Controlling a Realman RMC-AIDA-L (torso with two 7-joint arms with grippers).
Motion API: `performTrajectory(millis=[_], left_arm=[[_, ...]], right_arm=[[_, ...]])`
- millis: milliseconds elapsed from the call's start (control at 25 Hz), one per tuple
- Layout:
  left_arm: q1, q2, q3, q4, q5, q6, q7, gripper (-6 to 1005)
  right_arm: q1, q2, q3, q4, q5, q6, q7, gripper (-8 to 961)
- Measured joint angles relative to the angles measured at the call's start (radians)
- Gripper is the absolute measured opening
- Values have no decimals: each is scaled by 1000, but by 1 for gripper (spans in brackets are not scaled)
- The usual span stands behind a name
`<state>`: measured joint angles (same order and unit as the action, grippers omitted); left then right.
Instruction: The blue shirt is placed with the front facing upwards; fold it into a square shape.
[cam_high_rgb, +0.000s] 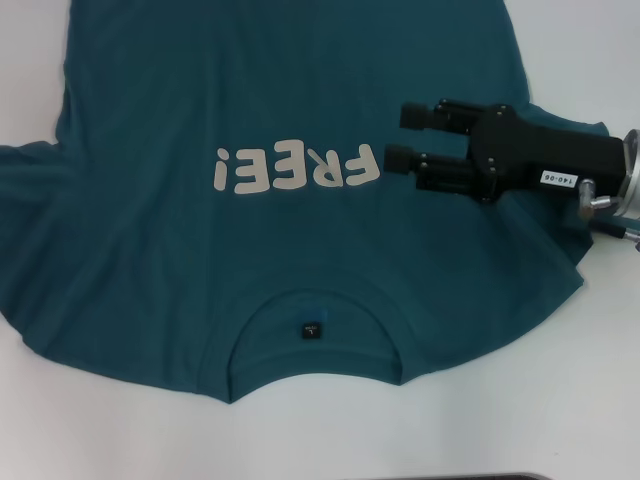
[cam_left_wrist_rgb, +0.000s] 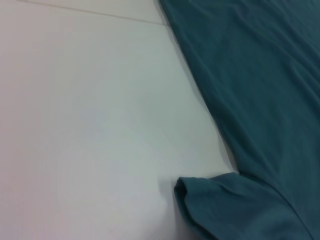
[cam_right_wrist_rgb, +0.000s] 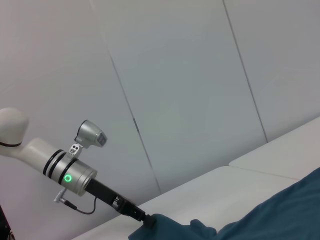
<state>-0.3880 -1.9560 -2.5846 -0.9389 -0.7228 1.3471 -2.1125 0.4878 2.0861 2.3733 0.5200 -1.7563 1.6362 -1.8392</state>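
Observation:
The blue shirt (cam_high_rgb: 270, 230) lies spread on the white table (cam_high_rgb: 580, 60), front up. Its cream "FREE!" lettering (cam_high_rgb: 295, 168) reads upside down to me, and the collar with its small dark neck label (cam_high_rgb: 311, 329) is on my near side. My right gripper (cam_high_rgb: 405, 137) hovers over the shirt's right chest, just right of the lettering, open and empty, with its fingers pointing left. My left arm is out of the head view. The right wrist view shows the left gripper (cam_right_wrist_rgb: 145, 220) far off at a bunched edge of the shirt (cam_right_wrist_rgb: 240, 225). The left wrist view shows a sleeve hem (cam_left_wrist_rgb: 200, 192).
Bare white tabletop (cam_left_wrist_rgb: 90, 125) lies beside the shirt in the left wrist view. A dark edge (cam_high_rgb: 480, 476) runs along the table's near side. White wall panels (cam_right_wrist_rgb: 190, 75) stand behind the table.

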Motion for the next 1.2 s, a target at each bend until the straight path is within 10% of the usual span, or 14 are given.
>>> performTrajectory(millis=[1200], left_arm=[[-32,-31,-29,-77,-108,253,-68,30]], right_arm=[[1,0,-3,0,0,0,-8,745]])
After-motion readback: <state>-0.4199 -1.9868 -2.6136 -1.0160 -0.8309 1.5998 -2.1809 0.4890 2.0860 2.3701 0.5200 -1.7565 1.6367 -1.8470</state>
